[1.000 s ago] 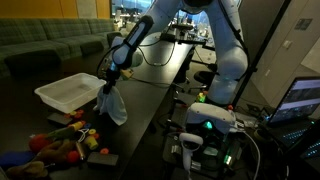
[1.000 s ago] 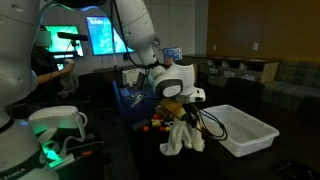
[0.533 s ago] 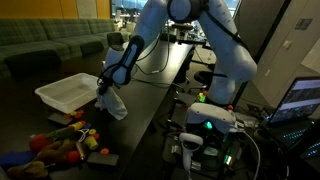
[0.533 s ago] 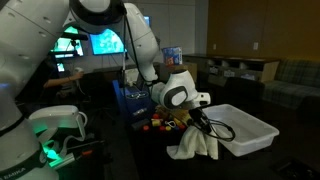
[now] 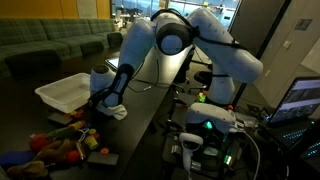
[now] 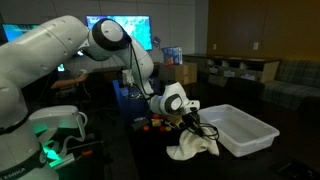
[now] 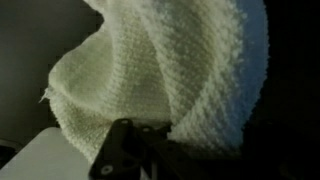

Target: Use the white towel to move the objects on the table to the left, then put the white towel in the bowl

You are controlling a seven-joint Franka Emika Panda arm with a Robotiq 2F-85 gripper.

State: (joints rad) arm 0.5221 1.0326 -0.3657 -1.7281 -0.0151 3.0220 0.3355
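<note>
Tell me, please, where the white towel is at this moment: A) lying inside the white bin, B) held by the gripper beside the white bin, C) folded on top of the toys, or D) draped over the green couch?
B: in an exterior view the white towel hangs from the gripper and bunches on the dark table, next to the white bin rather than inside it.

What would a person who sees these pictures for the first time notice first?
The large white robot arm bends low over the dark table, its gripper shut on a crumpled white towel that fills the wrist view. Beside the towel stands a white rectangular bin, and colourful toys lie heaped at the table's near end in an exterior view.
</note>
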